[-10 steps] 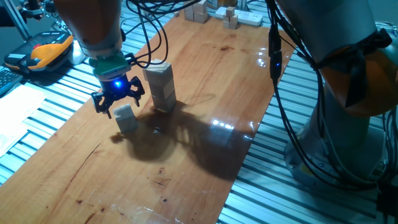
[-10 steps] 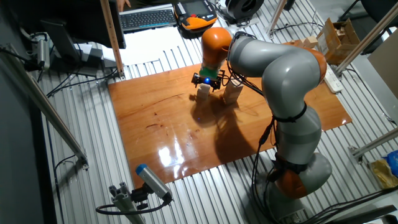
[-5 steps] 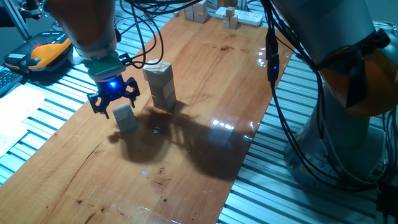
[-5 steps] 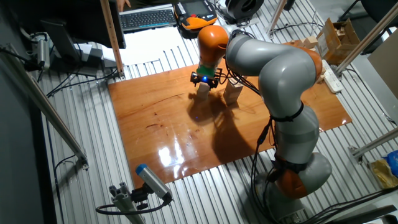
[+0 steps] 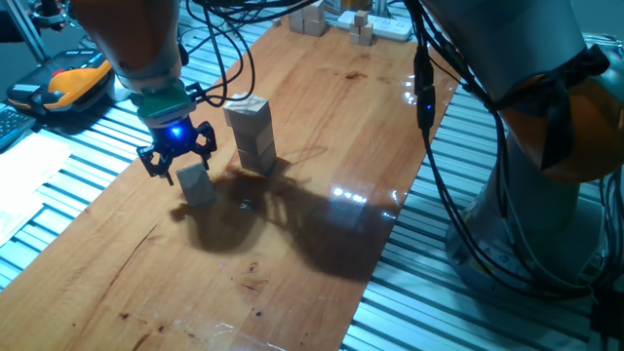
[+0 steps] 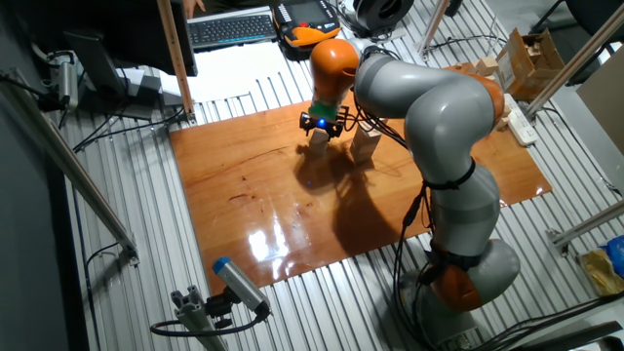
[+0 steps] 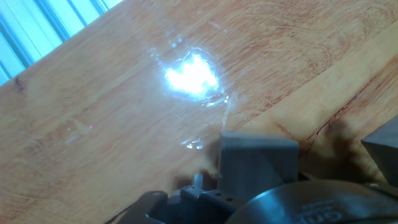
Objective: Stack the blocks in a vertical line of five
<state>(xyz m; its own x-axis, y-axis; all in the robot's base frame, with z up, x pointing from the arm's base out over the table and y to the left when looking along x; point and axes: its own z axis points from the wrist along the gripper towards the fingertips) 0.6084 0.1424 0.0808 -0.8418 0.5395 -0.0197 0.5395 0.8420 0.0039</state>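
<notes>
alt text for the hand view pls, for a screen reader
Close-up down the gripper: a pale wooden block sits on the wooden table just beyond the gripper's dark housing at the bottom edge. A bright glare spot shines on the wood; striped metal shows top left.

Wooden table [image 5: 322,146]: single block [image 5: 196,183], short stack [image 5: 252,135].

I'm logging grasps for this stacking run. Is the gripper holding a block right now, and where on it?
Cannot be told: the gripper sits at the top of the single wooden block, but finger contact isn't visible.
</notes>
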